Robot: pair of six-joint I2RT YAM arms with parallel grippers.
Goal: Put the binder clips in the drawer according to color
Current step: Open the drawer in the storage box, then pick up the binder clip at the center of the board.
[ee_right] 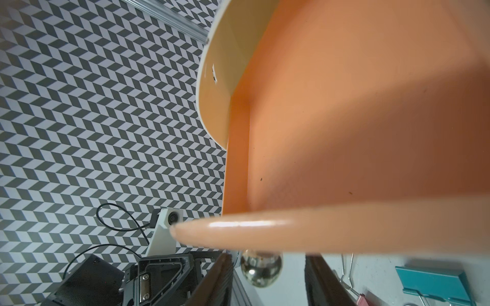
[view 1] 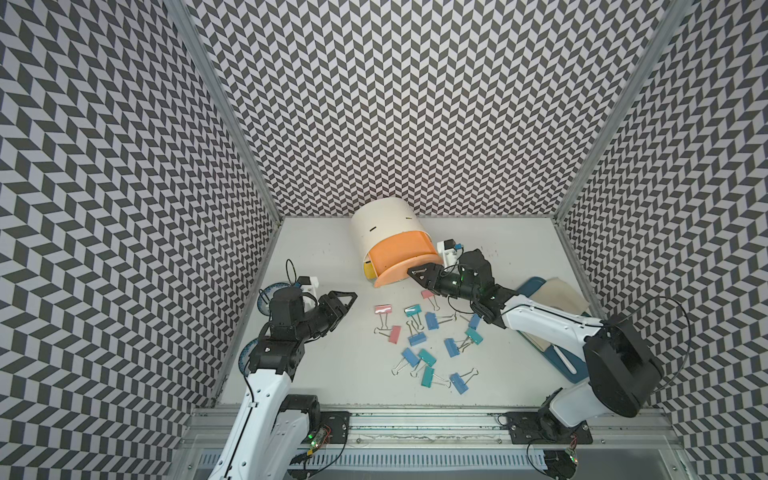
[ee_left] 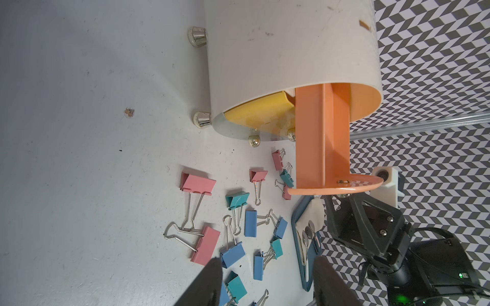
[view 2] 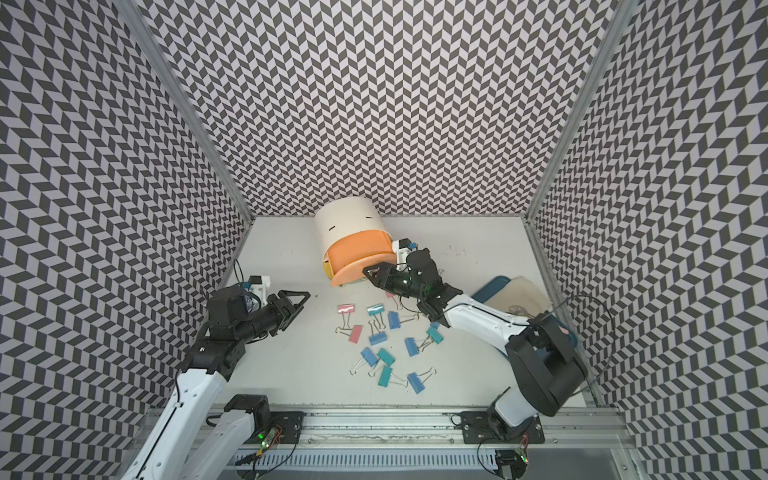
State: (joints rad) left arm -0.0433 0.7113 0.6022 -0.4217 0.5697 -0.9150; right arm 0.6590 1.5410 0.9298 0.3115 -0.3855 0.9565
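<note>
R hand [view 1: 411,272] at front of pulled-out orange drawer [view 1: 399,257]; fingers released, astride its metal knob [ee_right: 261,267] w/ gaps both sides. L hand [view 1: 351,296] released, empty, well apart from drawer. Binder clips [view 1: 431,321] (pink, teal, blue) loose on worktop [view 1: 316,374] btwn the two hands, nearest under R wrist.

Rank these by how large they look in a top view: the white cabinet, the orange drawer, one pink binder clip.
1-2. white cabinet and orange drawer: they look about alike, so left unranked.
3. pink binder clip: by far the smallest.
</note>
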